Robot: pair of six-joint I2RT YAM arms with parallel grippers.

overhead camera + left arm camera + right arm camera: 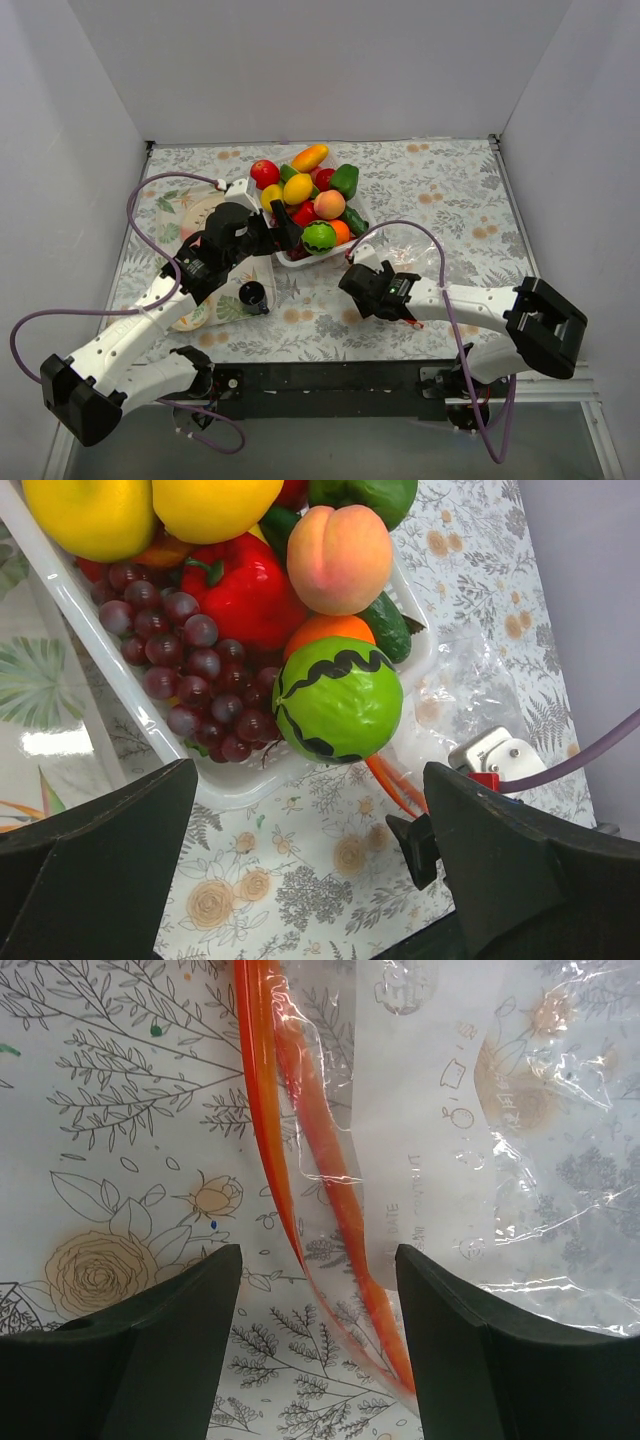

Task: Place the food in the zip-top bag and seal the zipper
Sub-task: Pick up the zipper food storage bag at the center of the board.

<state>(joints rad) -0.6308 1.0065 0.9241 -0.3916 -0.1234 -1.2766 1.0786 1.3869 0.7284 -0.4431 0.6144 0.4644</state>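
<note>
Left hand (275, 232), fingers spread wide, hovers at the near edge of the white tray (235, 788), where the food (305, 195) sits piled, a green striped melon (338, 698) nearest. Right hand (318, 1255), fingers also apart, hangs over the zipper (330, 1175) of the zip-top bag (520, 1140), flat on the table (470, 190).
</note>
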